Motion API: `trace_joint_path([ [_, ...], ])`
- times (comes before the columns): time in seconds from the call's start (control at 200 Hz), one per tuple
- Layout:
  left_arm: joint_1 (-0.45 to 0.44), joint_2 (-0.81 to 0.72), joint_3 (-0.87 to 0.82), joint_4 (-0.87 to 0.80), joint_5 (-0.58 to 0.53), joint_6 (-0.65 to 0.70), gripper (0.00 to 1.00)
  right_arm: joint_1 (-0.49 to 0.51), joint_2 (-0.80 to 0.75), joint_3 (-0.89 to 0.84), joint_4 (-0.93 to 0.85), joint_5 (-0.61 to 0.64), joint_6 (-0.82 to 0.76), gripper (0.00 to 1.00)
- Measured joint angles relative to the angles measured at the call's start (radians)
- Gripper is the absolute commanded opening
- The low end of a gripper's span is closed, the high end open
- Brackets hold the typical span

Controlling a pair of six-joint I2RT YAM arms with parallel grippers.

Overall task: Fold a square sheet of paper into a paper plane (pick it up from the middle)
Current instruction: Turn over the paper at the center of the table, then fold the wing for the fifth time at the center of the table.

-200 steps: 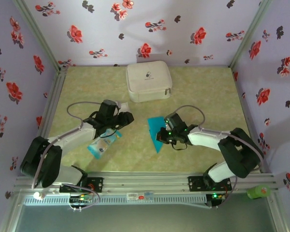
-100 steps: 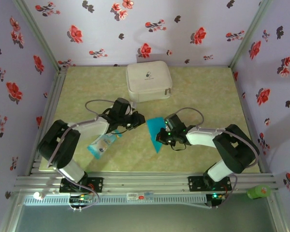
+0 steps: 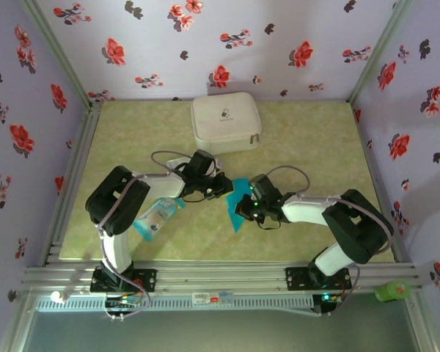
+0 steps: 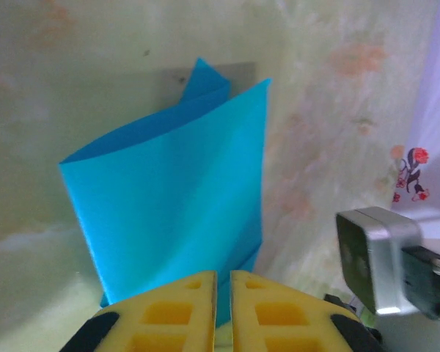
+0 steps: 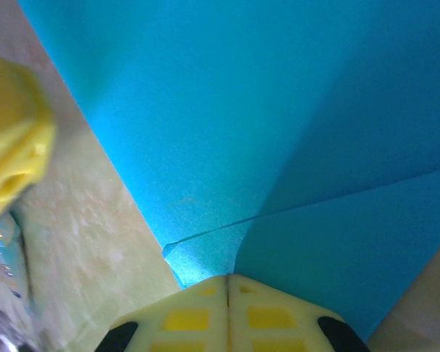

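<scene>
The square sheet of paper [image 3: 239, 193] is bright blue, partly folded, and resting on the mat between both grippers. My left gripper [image 3: 226, 188] reaches in from the left. In the left wrist view the paper [image 4: 176, 213] stands curved, and the left gripper [image 4: 224, 282] has its yellow jaws still slightly open at the lower edge. My right gripper [image 3: 244, 209] is at the sheet's lower right side. In the right wrist view the creases of the paper [image 5: 227, 110] run down into the right gripper [image 5: 228, 279], which is shut on it.
A white zipped case [image 3: 224, 122] sits at the back middle of the mat. A pale blue-and-white plastic packet [image 3: 155, 217] lies left of the paper, under the left arm. Flowered walls close in the back and both sides.
The left arm swung right from above the packet to the paper's left edge and its jaws almost closed. The right gripper stayed on the paper, whose top edge has curled up.
</scene>
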Motion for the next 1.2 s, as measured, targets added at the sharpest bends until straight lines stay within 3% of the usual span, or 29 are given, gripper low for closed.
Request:
trace_joint_path([
  [0.1,0.000,0.034,0.000,0.010,0.007,-0.007,0.12,0.000,-0.012,-0.043,0.078,-0.006,0.037,0.12],
  [0.29,0.002,0.059,-0.007,0.031,0.008,-0.018,0.12,-0.015,-0.089,-0.069,0.092,-0.003,0.056,0.35],
  [0.41,0.006,0.060,-0.025,0.055,0.012,-0.018,0.12,-0.069,-0.190,-0.087,0.084,0.009,0.054,0.41],
  [0.55,0.014,0.060,-0.047,0.098,0.026,-0.018,0.12,-0.151,-0.256,-0.090,0.029,0.015,0.035,0.42],
  [0.72,0.022,0.060,-0.064,0.134,0.047,-0.017,0.12,-0.231,-0.212,-0.087,-0.018,-0.003,0.013,0.41],
  [1.2,0.035,0.060,-0.065,0.123,0.081,0.029,0.12,-0.241,-0.058,-0.008,0.018,-0.113,-0.052,0.39],
])
